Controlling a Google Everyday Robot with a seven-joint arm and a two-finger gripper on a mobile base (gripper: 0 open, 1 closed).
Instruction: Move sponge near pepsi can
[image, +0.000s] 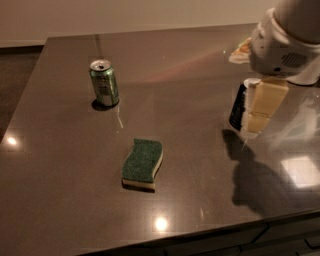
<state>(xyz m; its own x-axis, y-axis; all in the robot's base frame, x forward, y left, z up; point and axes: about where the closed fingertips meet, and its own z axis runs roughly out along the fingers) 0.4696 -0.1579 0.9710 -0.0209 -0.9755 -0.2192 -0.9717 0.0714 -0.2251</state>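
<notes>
The sponge (143, 163) lies flat on the dark table (190, 80), left of centre and toward the front edge, green scrub side up over pale yellow foam. The pepsi can (237, 108) stands upright at the right; only a dark blue strip of it shows, since the gripper covers the rest. My gripper (256, 118), cream-coloured under a white arm (285, 45), hangs tips down directly in front of the pepsi can, above the table. It is well to the right of the sponge and holds nothing that I can see.
A green soda can (104, 83) stands upright at the back left. A pale object (239, 52) lies at the back right, mostly hidden by the arm. The table's front edge runs close below the sponge.
</notes>
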